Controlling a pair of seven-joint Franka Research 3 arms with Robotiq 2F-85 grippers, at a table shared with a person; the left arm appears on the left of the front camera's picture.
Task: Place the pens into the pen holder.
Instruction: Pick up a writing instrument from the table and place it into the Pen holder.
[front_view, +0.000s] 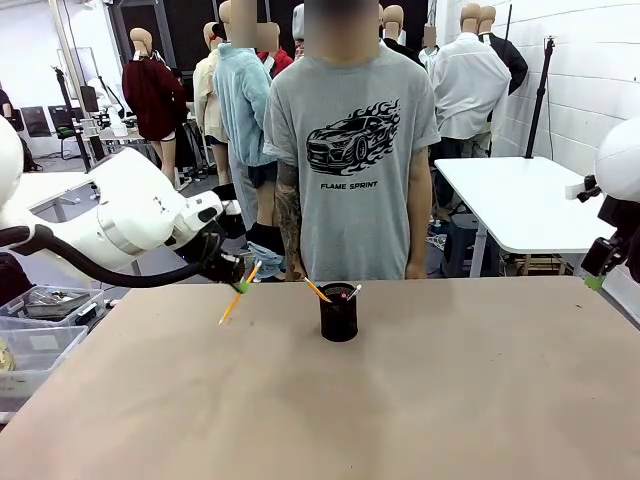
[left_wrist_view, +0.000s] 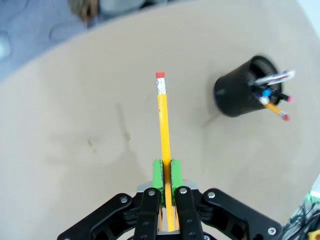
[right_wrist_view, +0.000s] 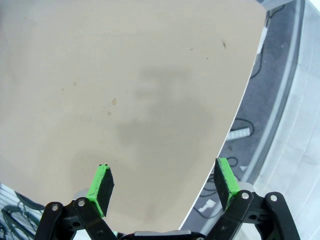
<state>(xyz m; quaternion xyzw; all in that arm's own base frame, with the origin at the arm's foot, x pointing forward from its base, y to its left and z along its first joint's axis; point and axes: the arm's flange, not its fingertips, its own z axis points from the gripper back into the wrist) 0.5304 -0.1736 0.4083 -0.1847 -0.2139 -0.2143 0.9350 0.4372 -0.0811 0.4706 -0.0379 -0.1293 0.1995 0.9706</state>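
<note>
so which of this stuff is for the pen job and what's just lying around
Job:
- pencil, held in the left gripper
- holder, with pens in it

Lying about:
- bins beside the table
- white table behind

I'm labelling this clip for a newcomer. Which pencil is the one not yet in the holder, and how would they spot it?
Start at the tan table and find the black mesh pen holder near its far middle. Left of it, above the tabletop, the left tool is shut on a yellow pencil. Unlike the pens in the cup, it hangs tilted in the air, with its red eraser end free.
</note>
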